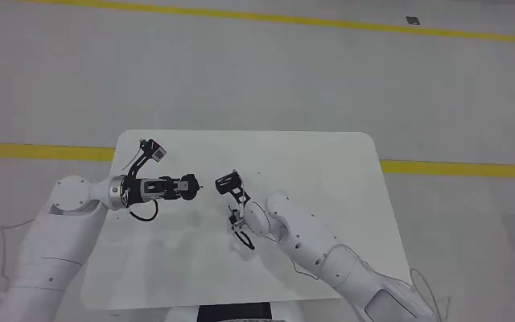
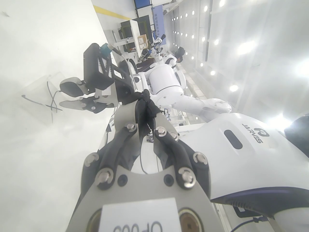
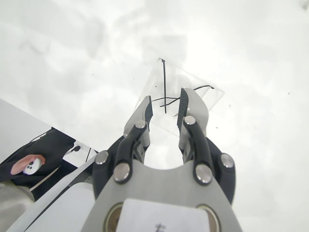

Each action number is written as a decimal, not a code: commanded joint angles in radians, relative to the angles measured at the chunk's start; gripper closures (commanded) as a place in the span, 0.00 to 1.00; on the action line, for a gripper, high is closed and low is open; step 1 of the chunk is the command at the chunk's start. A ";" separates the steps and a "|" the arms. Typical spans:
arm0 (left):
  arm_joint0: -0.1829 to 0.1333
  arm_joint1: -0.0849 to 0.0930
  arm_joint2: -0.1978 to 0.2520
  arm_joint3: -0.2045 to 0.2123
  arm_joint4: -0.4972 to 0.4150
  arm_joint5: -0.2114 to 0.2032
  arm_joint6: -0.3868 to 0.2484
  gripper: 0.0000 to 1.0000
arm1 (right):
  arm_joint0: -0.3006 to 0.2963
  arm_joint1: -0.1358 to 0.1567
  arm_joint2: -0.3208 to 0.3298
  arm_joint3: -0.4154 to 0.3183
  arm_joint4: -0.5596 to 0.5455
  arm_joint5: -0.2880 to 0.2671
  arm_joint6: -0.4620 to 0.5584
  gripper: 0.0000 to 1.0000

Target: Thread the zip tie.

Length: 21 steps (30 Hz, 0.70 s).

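While the right gripper (image 3: 166, 95) hangs released just above the clear tray (image 3: 149, 83), three black zip ties (image 3: 164, 80) lie crossed inside it. Pickup looks to be the step, calling for descent onto one strap. Near the tray, the left gripper (image 2: 144, 105) is clenched; on what, I cannot tell.

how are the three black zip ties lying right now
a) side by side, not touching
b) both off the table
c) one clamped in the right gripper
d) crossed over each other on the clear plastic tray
d: the zip ties cross each other on the clear plastic tray, just beyond the open right gripper, which grips none of them.
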 commanded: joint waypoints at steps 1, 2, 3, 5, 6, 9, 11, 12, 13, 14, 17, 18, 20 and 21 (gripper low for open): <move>0.000 0.000 0.000 0.000 0.000 0.000 0.000 1.00 | 0.005 -0.008 -0.012 0.016 -0.005 0.000 -0.003 0.76; 0.000 0.000 0.000 0.000 0.000 0.000 0.000 1.00 | 0.007 -0.011 -0.018 0.024 -0.008 -0.001 -0.006 0.76; 0.000 0.000 0.000 0.000 0.000 0.000 0.000 1.00 | 0.010 -0.014 -0.022 0.032 -0.010 -0.002 -0.008 0.76; 0.000 0.000 0.000 0.000 0.000 0.000 0.000 1.00 | 0.015 -0.022 -0.034 0.050 -0.021 -0.003 -0.012 0.78; 0.000 0.000 0.000 0.000 0.000 0.000 0.000 1.00 | 0.017 -0.025 -0.039 0.056 -0.024 -0.005 -0.013 0.78; 0.000 0.000 0.000 0.000 0.000 0.000 0.000 1.00 | 0.026 -0.035 -0.051 0.080 -0.034 -0.006 -0.012 0.79; 0.000 0.000 0.000 0.000 0.000 0.000 0.000 1.00 | 0.032 -0.042 -0.058 0.093 -0.041 -0.006 -0.007 0.79; 0.000 0.000 0.000 0.000 0.000 0.000 0.000 1.00 | 0.035 -0.045 -0.061 0.099 -0.044 -0.007 -0.003 0.79; 0.000 0.000 0.000 0.000 0.000 0.000 0.000 1.00 | 0.037 -0.048 -0.064 0.103 -0.046 -0.008 -0.001 0.79; 0.000 0.000 0.000 0.000 0.000 0.000 0.000 1.00 | 0.039 -0.051 -0.067 0.109 -0.048 -0.012 0.003 0.79; 0.000 0.000 0.000 0.000 0.000 0.000 0.000 1.00 | 0.044 -0.059 -0.073 0.123 -0.055 -0.020 0.011 0.79; 0.000 0.000 0.000 0.000 0.000 0.000 0.000 1.00 | 0.045 -0.061 -0.075 0.127 -0.057 -0.023 0.013 0.79; 0.000 0.000 0.000 0.000 0.000 0.000 0.000 1.00 | 0.046 -0.065 -0.078 0.134 -0.059 -0.027 0.014 0.79; 0.000 0.000 0.000 0.000 0.000 0.000 0.000 1.00 | 0.046 -0.068 -0.079 0.138 -0.060 -0.030 0.015 0.79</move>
